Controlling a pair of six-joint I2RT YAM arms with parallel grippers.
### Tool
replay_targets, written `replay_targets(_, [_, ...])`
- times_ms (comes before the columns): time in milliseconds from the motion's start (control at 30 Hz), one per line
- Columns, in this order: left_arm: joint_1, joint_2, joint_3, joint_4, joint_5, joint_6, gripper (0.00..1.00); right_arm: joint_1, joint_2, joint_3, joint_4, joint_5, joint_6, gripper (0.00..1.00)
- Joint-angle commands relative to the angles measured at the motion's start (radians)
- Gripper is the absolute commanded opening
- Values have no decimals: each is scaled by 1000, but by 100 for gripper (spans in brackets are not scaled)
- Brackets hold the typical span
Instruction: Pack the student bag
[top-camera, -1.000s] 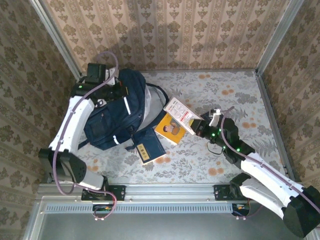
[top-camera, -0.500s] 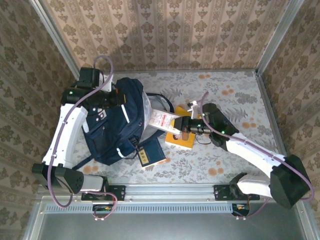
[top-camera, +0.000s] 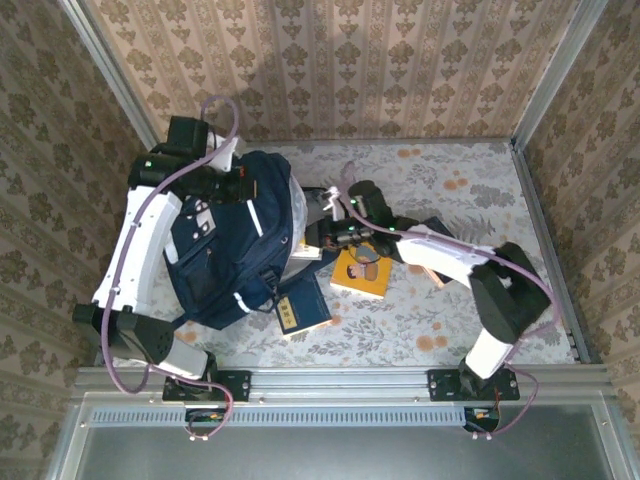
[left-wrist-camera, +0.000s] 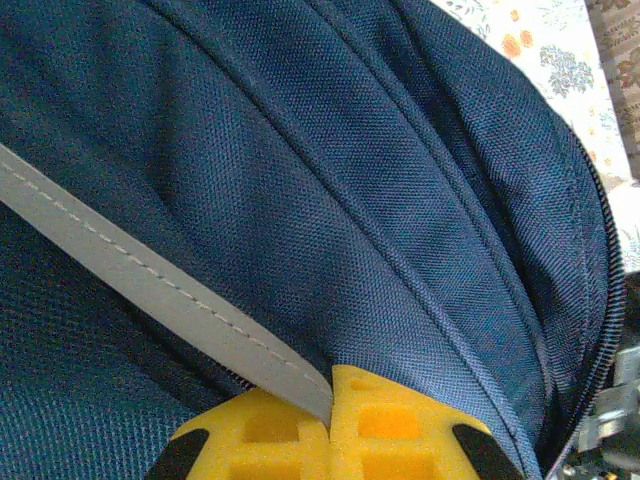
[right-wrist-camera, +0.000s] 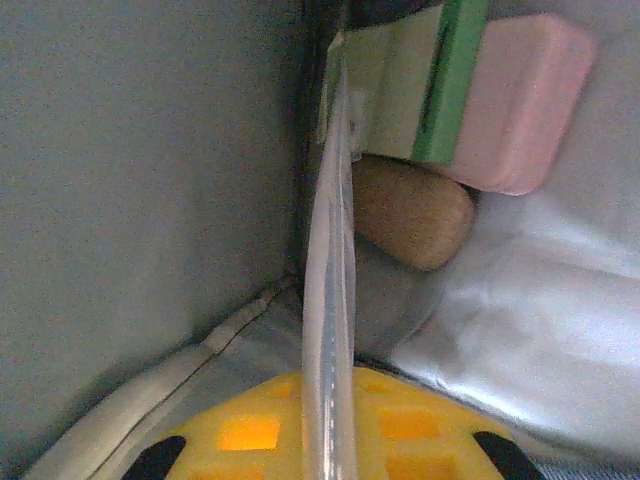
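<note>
Left fingers (left-wrist-camera: 385, 415) clamp shut on a grey trim strip (left-wrist-camera: 150, 275) of the large navy-blue fabric backpack (top-camera: 235, 245), lying left of centre on the floral tabletop (top-camera: 400, 320); right fingers (right-wrist-camera: 400, 425), inside its opening, pinch a thin pale flat sheet (right-wrist-camera: 330, 300), possibly a packet

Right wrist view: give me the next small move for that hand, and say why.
Probably open the right hand and let go: the thin flat packet it pinches already stands edge-on inside the student bag, beside a pink case.
</note>
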Motion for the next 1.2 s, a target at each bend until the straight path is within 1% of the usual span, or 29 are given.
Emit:
replay_targets(0, [-22, 15, 139, 75, 40, 87, 0, 45, 98, 124, -9, -50, -4, 7])
replay_targets(67, [-27, 37, 182, 69, 55, 96, 0, 55, 167, 182, -4, -37, 29, 6])
replay_targets(167, [-27, 63, 239, 66, 84, 96, 0, 60, 259, 258, 53, -30, 108, 6])
replay_targets(200, [-28, 72, 255, 63, 91, 98, 0, 61, 293, 285, 65, -26, 128, 8])
replay_targets(233, [-29, 79, 270, 62, 95, 98, 0, 63, 317, 318, 71, -17, 143, 11])
replay_targets(267, [-28, 86, 282, 58, 97, 98, 0, 65, 346, 336, 70, -1, 154, 14])
replay_targets(433, [-27, 116, 340, 56, 91, 97, 0, 100, 440, 455, 35, 116, 165, 16])
replay_targets(500, [-27, 135, 365, 49, 84, 96, 0, 123, 476, 510, -5, 171, 156, 17])
replay_targets(533, [-26, 142, 373, 46, 82, 96, 0, 134, 491, 550, -38, 203, 145, 19])
replay_targets(567, [-25, 147, 375, 46, 76, 93, 0, 144, 510, 574, -64, 229, 134, 21])
replay_targets(600, [-24, 150, 377, 46, 65, 90, 0, 154, 525, 609, -97, 256, 123, 26])
replay_targets(700, [-16, 151, 374, 36, 8, 84, 0, 166, 575, 698, -177, 282, 107, 44])
replay_targets(733, [-8, 149, 367, 34, -16, 81, 0, 166, 577, 710, -184, 282, 104, 49])
replay_targets(800, [18, 138, 340, 44, -28, 71, 0, 164, 557, 695, -172, 283, 92, 56])
replay_targets(900, [72, 116, 282, 84, -15, 39, 0, 160, 499, 649, -140, 288, 59, 68])
replay_targets(1033, [126, 113, 241, 114, 8, 10, 0, 154, 427, 632, -184, 318, -12, 83])
replay_targets(1167, [139, 121, 233, 113, -19, 13, 0, 130, 360, 580, -160, 322, -7, 90])
